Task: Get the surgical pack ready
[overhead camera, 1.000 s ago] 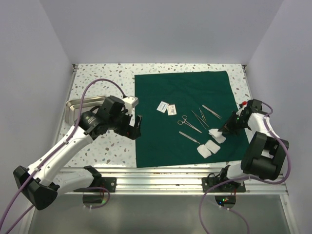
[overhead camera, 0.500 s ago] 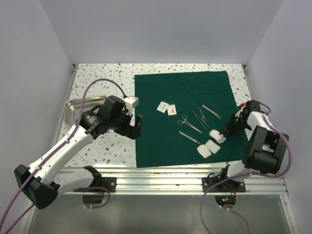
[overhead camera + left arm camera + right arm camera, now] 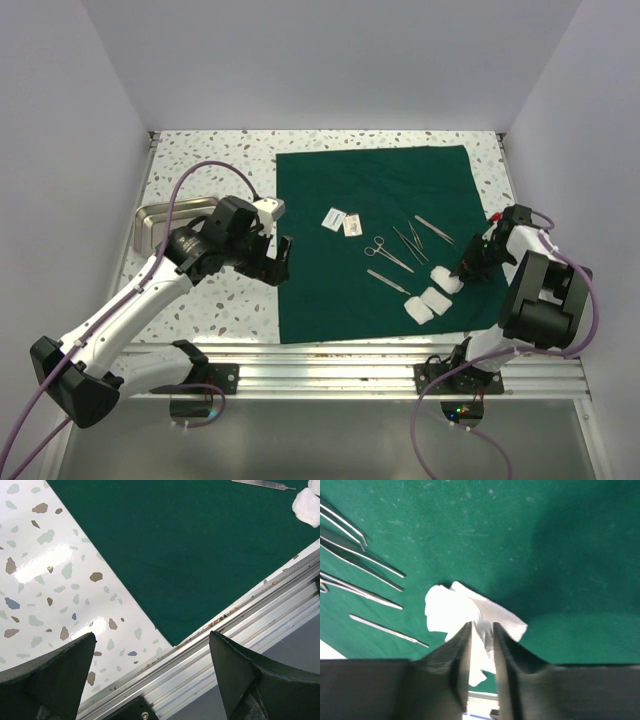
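Observation:
The dark green drape (image 3: 385, 235) lies flat on the speckled table, with steel instruments (image 3: 400, 248) and white gauze on it. My right gripper (image 3: 463, 270) is low over the drape's right part and opening on a piece of white gauze (image 3: 450, 612); the jaws are loosely around its crumpled middle (image 3: 482, 630). My left gripper (image 3: 279, 261) is wide open and empty, high above the drape's left edge. In the left wrist view its gripper (image 3: 152, 634) frames the drape's near left corner (image 3: 190, 545) and the table's rail.
Two more gauze pads (image 3: 425, 304) lie near the drape's front edge. Scissors, forceps and a scalpel (image 3: 388, 282) lie mid-drape, with two small packets (image 3: 342, 221) beside them. A steel tray (image 3: 165, 222) sits at the left. An aluminium rail (image 3: 330, 360) runs along the front edge.
The right arm's elbow has swung slightly left while its gripper has begun to open around the gauze at nearly the same spot. The left arm has barely moved.

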Controlling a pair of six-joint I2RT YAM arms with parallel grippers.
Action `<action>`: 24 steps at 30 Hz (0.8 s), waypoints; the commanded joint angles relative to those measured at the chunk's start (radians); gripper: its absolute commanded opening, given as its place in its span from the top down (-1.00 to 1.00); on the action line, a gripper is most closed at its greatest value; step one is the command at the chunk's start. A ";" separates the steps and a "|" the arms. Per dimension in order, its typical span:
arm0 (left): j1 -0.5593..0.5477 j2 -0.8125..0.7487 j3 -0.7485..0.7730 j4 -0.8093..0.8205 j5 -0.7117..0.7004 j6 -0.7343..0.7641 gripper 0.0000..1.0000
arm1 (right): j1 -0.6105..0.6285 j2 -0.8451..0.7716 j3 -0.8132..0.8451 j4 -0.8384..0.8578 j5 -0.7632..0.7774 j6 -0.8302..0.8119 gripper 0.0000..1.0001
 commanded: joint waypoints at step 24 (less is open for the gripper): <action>0.007 0.008 0.028 0.004 0.004 0.024 -0.99 | 0.012 0.018 0.037 -0.042 0.058 -0.020 -0.18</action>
